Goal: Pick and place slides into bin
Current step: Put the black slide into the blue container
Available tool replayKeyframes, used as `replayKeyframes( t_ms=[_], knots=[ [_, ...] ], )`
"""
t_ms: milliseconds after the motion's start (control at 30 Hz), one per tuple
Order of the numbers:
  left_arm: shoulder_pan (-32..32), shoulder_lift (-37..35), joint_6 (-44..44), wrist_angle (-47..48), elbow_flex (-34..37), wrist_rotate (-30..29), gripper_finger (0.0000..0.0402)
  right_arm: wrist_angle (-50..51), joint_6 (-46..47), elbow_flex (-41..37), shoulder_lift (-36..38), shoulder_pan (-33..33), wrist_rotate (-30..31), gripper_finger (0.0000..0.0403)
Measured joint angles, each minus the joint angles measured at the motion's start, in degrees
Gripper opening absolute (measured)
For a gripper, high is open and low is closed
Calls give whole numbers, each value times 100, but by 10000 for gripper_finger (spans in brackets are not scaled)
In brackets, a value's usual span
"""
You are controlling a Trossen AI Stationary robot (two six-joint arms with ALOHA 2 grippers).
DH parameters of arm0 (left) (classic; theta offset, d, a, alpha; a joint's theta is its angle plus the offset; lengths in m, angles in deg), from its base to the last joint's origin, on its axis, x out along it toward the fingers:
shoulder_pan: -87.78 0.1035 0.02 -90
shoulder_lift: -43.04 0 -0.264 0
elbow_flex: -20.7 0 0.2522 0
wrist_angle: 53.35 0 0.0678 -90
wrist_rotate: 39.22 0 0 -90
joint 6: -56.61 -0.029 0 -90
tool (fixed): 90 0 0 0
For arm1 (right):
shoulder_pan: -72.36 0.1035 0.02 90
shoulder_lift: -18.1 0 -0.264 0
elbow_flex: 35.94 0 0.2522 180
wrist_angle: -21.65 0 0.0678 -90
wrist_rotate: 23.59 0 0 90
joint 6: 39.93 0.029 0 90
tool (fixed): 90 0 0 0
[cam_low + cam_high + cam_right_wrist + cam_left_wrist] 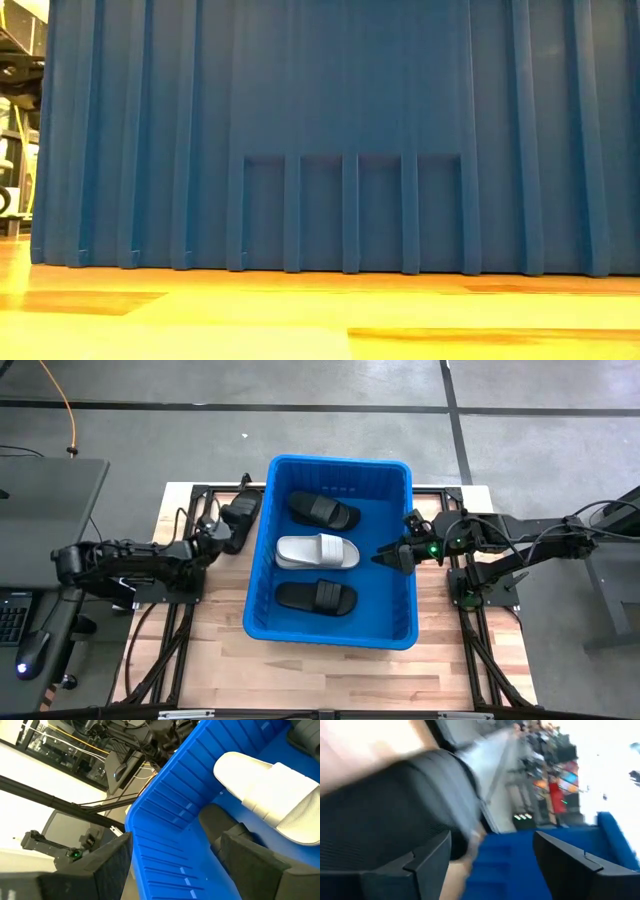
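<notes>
Bin [262, 595] as landmark. We log three slides inside it: black slide [316, 598] nearest, white slide [317, 552] mid-bin, second black slide [324, 510] farthest. Right gripper [385, 558] over the bin's right interior, beside the white slide, fingers apart, empty. Left gripper [221, 532] outside the bin's left wall, fingers spread beside a fourth black slide [240, 517] on the table [210, 650].

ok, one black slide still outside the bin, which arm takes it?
Left. The left gripper is already at the black slide beside the bin's left wall; the right gripper hangs over the bin interior, across from it.
</notes>
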Motion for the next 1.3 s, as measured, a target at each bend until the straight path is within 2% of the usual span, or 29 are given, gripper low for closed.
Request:
replayKeyframes(
  t_ms=[67, 200, 300, 500, 833, 1067, 1300],
  knots=[
    [128, -5, -300, -359, -15, 291, 278, -2, -3, 0, 0, 0, 2, 288],
    [433, 17, -620, -266, -44, 534, 291, -9, -6, 0, 0, 0, 95, 288],
    [631, 155, -663, -237, -42, 985, 298, -10, -11, 0, 0, 0, 114, 288],
    [901, 553, -641, -569, -46, 1390, 305, -17, 41, 0, -2, 0, 151, 288],
    [1321, 1195, -374, -780, -55, 1384, 305, -363, 148, 0, -2, 0, 262, 288],
    [1649, 1591, -666, -1066, -198, 1298, 303, -354, 282, 0, -4, 0, 461, 288],
    [1882, 2067, -907, -1070, -596, 1222, 266, -390, 408, 0, -5, 0, 702, 288]
  ],
)
